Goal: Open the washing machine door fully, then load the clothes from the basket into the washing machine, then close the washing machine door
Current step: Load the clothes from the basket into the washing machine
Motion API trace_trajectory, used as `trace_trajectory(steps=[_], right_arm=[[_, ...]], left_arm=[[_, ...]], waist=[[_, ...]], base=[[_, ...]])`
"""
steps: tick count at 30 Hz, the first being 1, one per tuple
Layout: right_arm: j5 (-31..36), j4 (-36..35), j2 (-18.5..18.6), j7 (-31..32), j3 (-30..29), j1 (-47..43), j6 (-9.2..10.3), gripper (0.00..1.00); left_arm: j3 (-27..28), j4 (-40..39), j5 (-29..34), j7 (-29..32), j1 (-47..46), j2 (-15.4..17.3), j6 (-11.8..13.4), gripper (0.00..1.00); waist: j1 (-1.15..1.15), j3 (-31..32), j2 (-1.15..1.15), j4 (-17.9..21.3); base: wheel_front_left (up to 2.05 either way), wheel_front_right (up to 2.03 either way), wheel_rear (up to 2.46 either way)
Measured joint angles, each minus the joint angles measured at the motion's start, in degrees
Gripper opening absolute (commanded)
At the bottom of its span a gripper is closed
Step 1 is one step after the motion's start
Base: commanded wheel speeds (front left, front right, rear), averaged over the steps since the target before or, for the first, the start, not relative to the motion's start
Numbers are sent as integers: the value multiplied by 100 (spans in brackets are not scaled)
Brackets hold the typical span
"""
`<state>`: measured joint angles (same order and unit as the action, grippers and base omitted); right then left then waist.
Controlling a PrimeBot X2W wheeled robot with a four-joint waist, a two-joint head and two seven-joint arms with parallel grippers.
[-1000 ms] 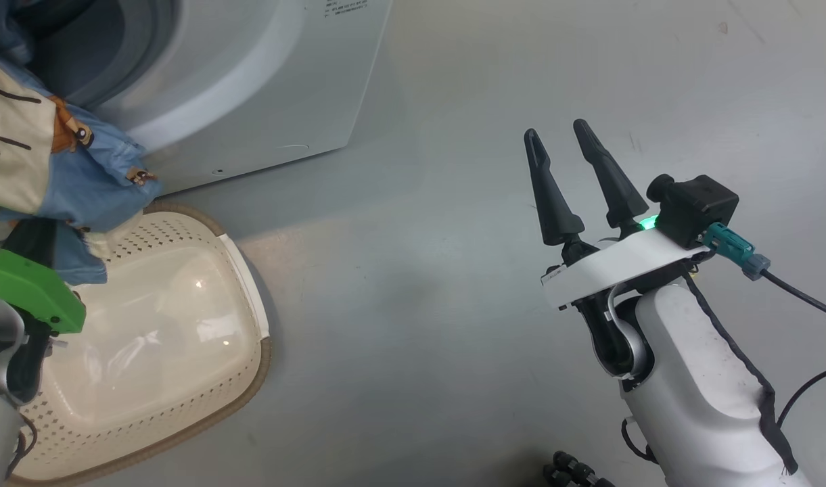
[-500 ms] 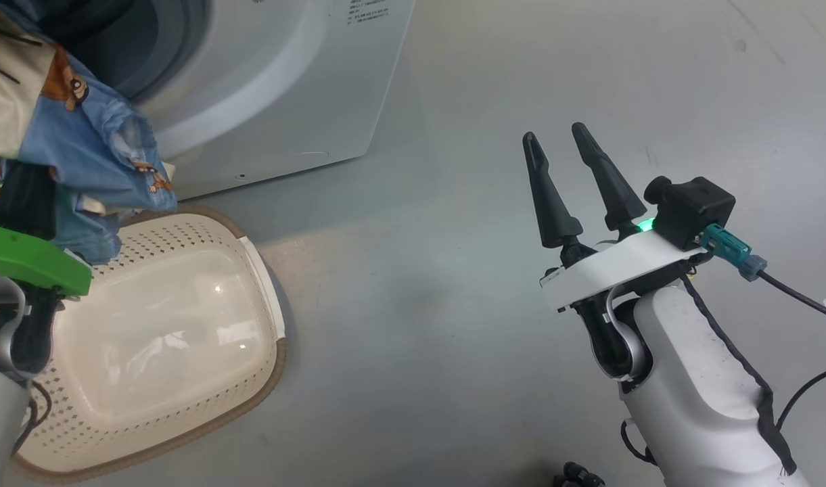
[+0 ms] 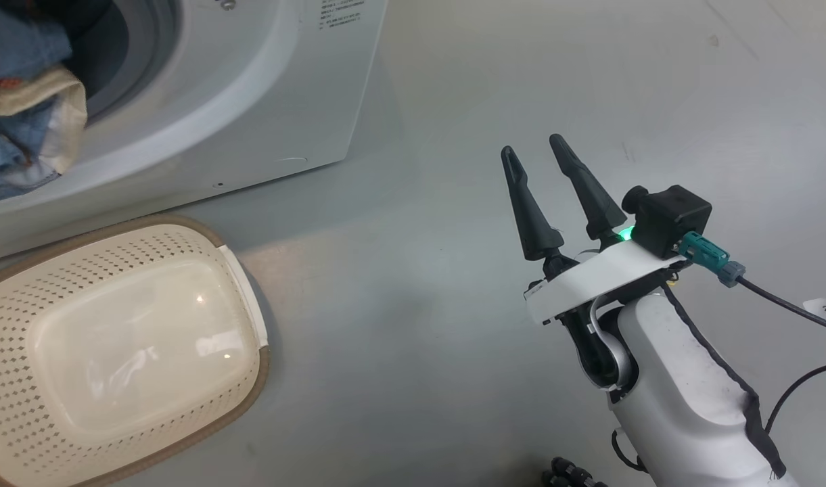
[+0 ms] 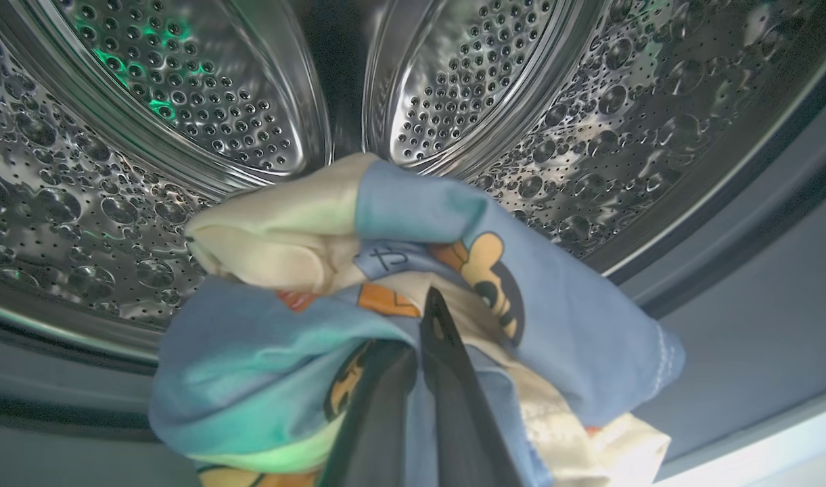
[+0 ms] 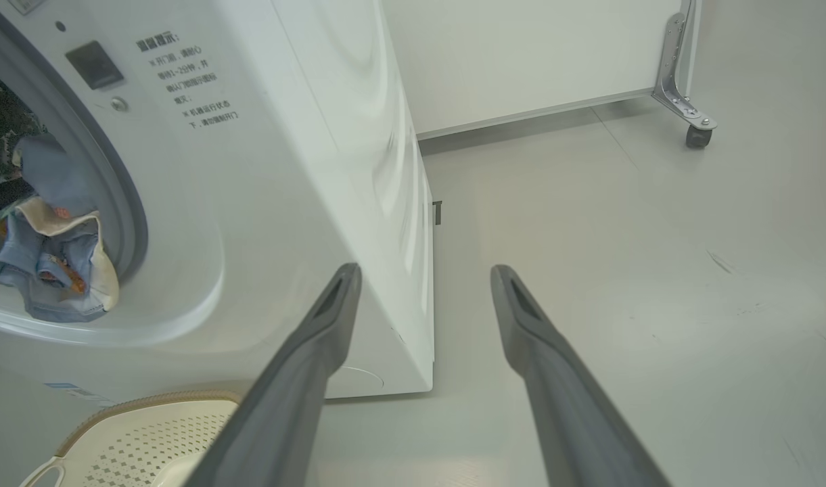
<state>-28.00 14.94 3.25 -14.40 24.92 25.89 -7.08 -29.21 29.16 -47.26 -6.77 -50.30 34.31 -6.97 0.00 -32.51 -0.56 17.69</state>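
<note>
The left gripper [image 4: 419,325] is clamped tight on the clothes [image 4: 555,304], blue and cream with cartoon prints, at the mouth of the drum [image 4: 182,101] just ahead of its fingertips. The right gripper [image 3: 534,145] hangs wide apart, holding nothing. To its left stands the washing machine [image 5: 284,169], whose small Chinese notice [image 5: 189,81] is too fine to read. The basket [image 3: 115,247] lies lower left.

The pale grey floor [image 3: 419,325] carries the white washing machine [image 3: 250,101] and, just beside its front, the cream basket [image 3: 115,247]. Farther off, a white panel [image 5: 521,54] stands on a small black wheel [image 5: 697,136].
</note>
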Motion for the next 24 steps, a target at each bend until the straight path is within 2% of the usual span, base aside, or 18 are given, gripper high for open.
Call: trace_trajectory(steps=[6, 10, 14, 15, 16, 24], right_arm=[[-98, -30, -5, 1, 127, 0, 0, 100], [-194, -136, -8, 1, 130, 1, 0, 100], [-224, -166, -21, 0, 16, 1, 0, 100], [-227, -166, -19, 0, -12, 1, 0, 100], [-229, -166, -19, 0, -27, 0, 0, 100], [-225, -165, -36, 0, -122, -2, 0, 100]], left_arm=[[79, 320, 68, 287, -519, 202, 79, 0], [369, 253, 339, -215, -1078, 276, 257, 0], [437, 268, 443, -477, -1523, 254, 286, 0], [365, 355, 443, -405, -1514, 207, 286, 38], [297, 465, 443, -376, -1489, 149, 286, 100], [26, 1025, 399, -86, -1304, -168, 237, 100]], waist=[[0, -92, 0, 233], [0, -182, 0, 416], [0, -270, 0, 579], [0, -291, 0, 605], [0, -311, 0, 625], [0, -344, 0, 535]], base=[[0, 0, 0], [0, 0, 0], [0, 0, 0], [0, 0, 0], [0, 0, 0], [0, 0, 0]])
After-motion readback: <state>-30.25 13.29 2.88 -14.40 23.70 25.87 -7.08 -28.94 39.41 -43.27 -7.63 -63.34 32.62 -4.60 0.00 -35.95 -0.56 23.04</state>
